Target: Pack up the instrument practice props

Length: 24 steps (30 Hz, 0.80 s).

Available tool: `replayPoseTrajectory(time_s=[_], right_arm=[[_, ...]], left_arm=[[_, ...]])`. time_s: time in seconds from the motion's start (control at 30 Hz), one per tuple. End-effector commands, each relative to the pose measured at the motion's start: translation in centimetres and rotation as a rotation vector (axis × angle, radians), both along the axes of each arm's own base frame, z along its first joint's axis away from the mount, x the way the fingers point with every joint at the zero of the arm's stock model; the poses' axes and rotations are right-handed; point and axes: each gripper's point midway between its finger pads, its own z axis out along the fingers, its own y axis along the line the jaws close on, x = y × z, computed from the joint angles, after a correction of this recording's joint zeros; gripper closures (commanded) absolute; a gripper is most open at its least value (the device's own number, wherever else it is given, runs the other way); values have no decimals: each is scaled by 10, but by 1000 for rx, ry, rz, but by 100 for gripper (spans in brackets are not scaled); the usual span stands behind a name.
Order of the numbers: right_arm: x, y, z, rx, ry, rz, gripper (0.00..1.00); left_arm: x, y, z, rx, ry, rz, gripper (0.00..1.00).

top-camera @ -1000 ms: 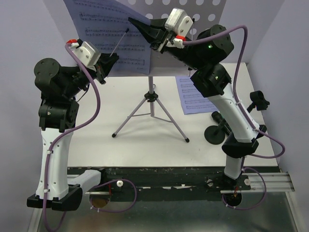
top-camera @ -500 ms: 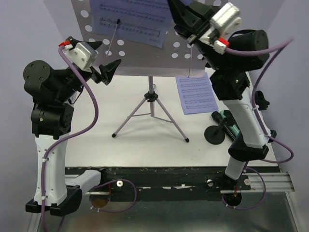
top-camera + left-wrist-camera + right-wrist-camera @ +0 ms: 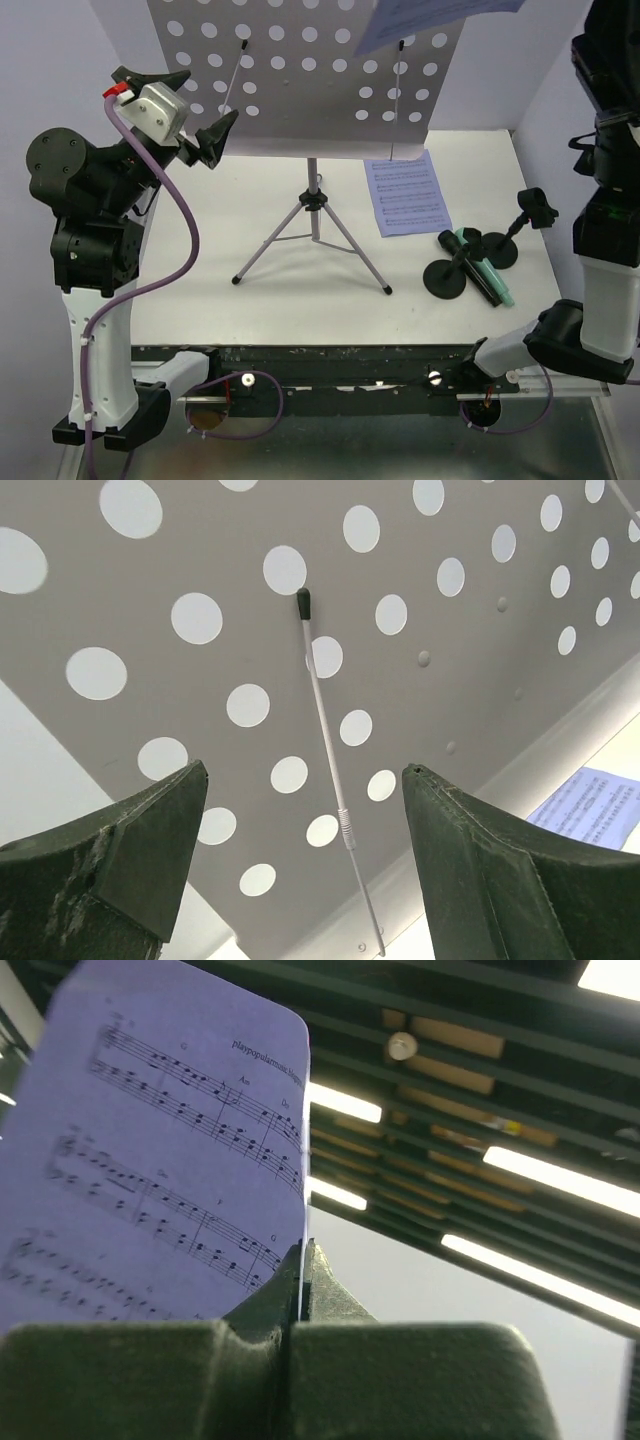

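Tripod (image 3: 313, 200) left, page (image 3: 405, 195) right — microphone (image 3: 495, 285) nearer

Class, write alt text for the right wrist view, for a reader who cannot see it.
The right end effector, jaws shut, pinches the edge of a sheet-music page that stands upright in the left half of the view. Behind it are dark ceiling beams and long bright lights.

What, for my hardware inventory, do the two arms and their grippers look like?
Both the left arm and right arm have white shells with bulky black joints. A purple cable loops along the left arm to a silver box with a red plug. The left gripper and right gripper have dark, wedge-shaped fingers.
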Motion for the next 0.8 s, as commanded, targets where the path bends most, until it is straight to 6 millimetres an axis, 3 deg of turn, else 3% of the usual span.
replayPoseTrajectory(time_s=[0.0, 0.1, 0.2, 0.3, 0.6, 0.67, 0.77], right_arm=[[27, -19, -8, -17, 23, -202, 100], [50, -52, -8, 48, 103, -300, 100], [93, -93, -23, 133, 234, -421, 100], [139, -125, -57, 173, 381, -484, 100], [248, -210, -161, 373, 781, -617, 100], [272, -209, -189, 339, 877, -599, 100], [301, -189, -232, 217, 1009, -529, 100]], left_arm=[[2, -10, -20, -13, 93, -66, 11], [1, -16, -46, -13, 165, -110, 11], [-3, -19, -61, 15, 181, -129, 11], [-5, -18, -69, 46, 171, -127, 11], [-10, -14, -71, 105, 148, -102, 11], [-10, -8, -71, 121, 129, -65, 11], [-10, -4, -75, 146, 125, -37, 10]])
